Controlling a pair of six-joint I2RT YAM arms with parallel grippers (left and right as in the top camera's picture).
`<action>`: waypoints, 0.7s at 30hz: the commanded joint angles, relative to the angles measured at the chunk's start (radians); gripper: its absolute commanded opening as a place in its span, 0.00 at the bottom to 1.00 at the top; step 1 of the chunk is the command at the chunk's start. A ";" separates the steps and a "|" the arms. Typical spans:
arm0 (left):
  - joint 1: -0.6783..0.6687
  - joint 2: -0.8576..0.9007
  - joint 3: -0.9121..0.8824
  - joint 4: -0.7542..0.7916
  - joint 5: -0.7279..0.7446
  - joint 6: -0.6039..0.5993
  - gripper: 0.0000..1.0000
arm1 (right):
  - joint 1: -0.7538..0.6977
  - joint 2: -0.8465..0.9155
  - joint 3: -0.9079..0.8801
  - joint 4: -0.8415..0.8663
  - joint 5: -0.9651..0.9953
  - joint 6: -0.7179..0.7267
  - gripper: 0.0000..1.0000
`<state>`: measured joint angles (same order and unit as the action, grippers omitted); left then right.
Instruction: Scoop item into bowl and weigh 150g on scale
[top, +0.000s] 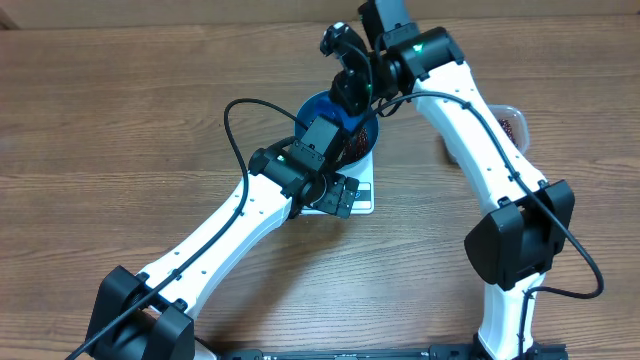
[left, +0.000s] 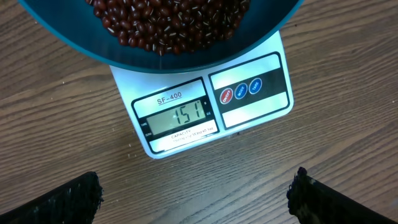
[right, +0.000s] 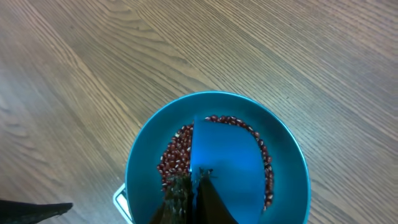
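Observation:
The blue bowl (top: 316, 106) stands on the white scale (top: 366, 195), whose display (left: 180, 115) reads 151. Red-brown beans (left: 168, 25) lie in the bowl (left: 252, 36). My left gripper (left: 196, 199) hovers low over the scale (left: 249, 112), open wide with nothing between its fingers (left: 78, 199). My right gripper (right: 196, 175) hangs above the bowl (right: 142, 174), shut on the handle of a small blue scoop (right: 227, 165). The scoop looks empty and covers part of the beans (right: 177, 155). From overhead, the right gripper (top: 350, 92) hides much of the bowl.
A clear plastic tub (top: 511, 121) with more beans sits at the right, mostly behind the right arm. A black cable (top: 232, 130) loops up from the left arm. Wooden table surrounds the scale; a corner of the scale (right: 120, 199) shows beneath the bowl.

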<state>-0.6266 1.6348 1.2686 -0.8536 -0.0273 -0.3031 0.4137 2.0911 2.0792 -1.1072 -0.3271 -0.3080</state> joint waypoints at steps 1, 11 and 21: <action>0.000 -0.004 0.004 -0.002 -0.009 0.023 1.00 | -0.003 -0.003 0.001 0.007 0.065 -0.015 0.05; 0.000 -0.004 0.004 -0.002 -0.009 0.023 0.99 | -0.005 -0.002 0.001 0.018 0.065 -0.015 0.04; 0.000 -0.004 0.004 -0.002 -0.009 0.023 1.00 | -0.005 0.000 -0.001 0.032 0.065 -0.015 0.04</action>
<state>-0.6266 1.6348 1.2686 -0.8536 -0.0269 -0.3031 0.4122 2.0911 2.0792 -1.0840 -0.2687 -0.3153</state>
